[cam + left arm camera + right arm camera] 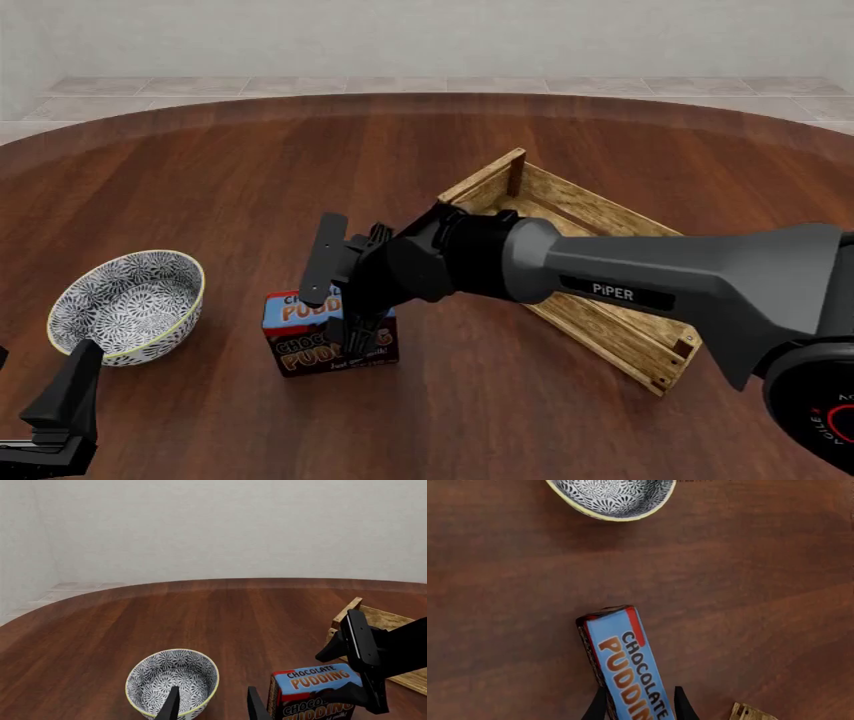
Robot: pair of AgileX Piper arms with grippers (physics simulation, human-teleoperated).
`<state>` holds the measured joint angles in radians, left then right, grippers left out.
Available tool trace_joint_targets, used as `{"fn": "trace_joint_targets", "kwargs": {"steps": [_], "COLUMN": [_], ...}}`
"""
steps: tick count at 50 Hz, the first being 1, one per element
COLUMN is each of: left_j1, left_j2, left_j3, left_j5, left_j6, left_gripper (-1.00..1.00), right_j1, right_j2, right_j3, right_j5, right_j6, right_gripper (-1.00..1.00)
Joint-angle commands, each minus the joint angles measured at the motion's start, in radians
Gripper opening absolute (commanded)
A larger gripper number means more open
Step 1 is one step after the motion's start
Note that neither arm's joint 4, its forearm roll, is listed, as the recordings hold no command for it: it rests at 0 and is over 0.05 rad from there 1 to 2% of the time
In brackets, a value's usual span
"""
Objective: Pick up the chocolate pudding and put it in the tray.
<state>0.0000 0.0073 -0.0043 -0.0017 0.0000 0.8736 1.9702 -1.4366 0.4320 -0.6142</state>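
the right gripper (358,330) has its two fingers on either side of the chocolate pudding (300,352), closed around the carton near one end, as far as the right wrist view shows. the carton stands upright on the table (240,180), and i can't tell if it has left the wood yet. it sits between the bowl (127,305) and the tray (601,325), near both but touching neither. the left gripper (212,705) hangs low on its own side, fingers apart, holding nothing.

so i'd say the grab looks made or nearly made. the lift, the carry across to the tray and the letting go are all left to do.
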Motion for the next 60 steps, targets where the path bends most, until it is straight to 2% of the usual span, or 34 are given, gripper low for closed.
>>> {"fn": "trace_joint_targets", "kwargs": {"steps": [1,17,18,40,60], "left_j1": [0.0,0.0,0.0,0.0,0.0], "left_j2": [0.0,0.0,0.0,0.0,0.0], "left_j3": [0.0,0.0,0.0,0.0,0.0], "left_j5": [0.0,0.0,0.0,0.0,0.0], "left_j6": [0.0,0.0,0.0,0.0,0.0], "left_gripper": [1.0,1.0,1.0,1.0,1.0], "right_j1": [0.007,0.012,0.012,0.0,-0.094], "right_j2": [0.017,0.026,0.027,-0.028,-0.241], "right_j3": [-0.001,-0.006,-0.005,0.022,0.083], "right_j5": [-0.001,0.001,-0.001,0.003,0.02], "right_j6": [0.005,0.015,0.015,0.012,-0.067], "right_gripper": [1.0,1.0,-1.0,-1.0,-1.0]}}
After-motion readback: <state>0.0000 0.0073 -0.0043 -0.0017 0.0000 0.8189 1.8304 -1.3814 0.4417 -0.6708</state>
